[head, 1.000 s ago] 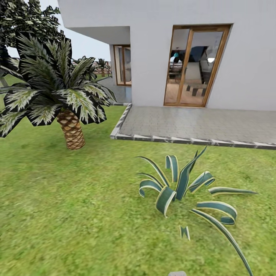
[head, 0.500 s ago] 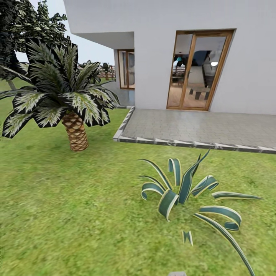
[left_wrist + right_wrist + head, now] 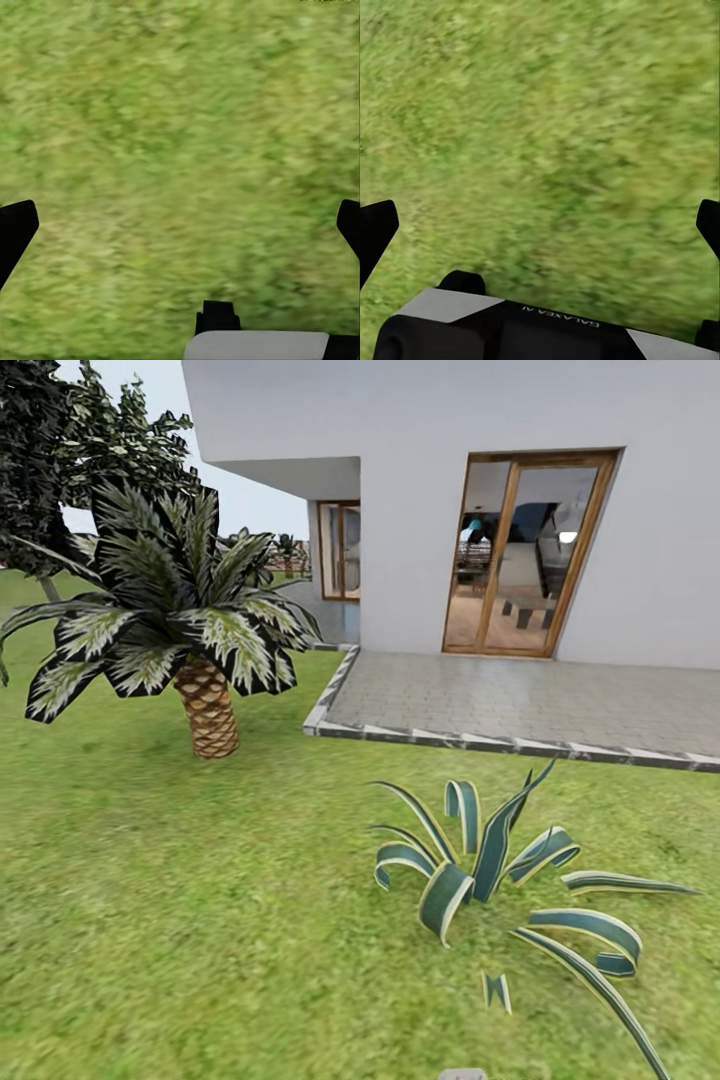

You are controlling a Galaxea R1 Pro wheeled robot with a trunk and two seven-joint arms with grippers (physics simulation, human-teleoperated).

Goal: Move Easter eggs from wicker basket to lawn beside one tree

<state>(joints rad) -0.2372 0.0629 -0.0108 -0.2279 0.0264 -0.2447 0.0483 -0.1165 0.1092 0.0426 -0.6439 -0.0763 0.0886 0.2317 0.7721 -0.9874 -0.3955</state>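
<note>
The one piece of lettering that can be read stands on the dark housing of the right gripper (image 3: 540, 217), seen in the right wrist view: small pale capitals, upside down, spelling "GALAXEA AI".

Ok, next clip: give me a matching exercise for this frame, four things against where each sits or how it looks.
Things:
1. palm
2. striped-leaf plant
3. patio
4. glass door

Descriptions:
A. grey paving edged by a striped kerb
B. wood-framed, set in the white house wall
C. scaly brown trunk, on the lawn left of the patio
D. low, curling blue-green leaves, on the grass in front of the patio

Pairs: 1-C, 2-D, 3-A, 4-B
</note>
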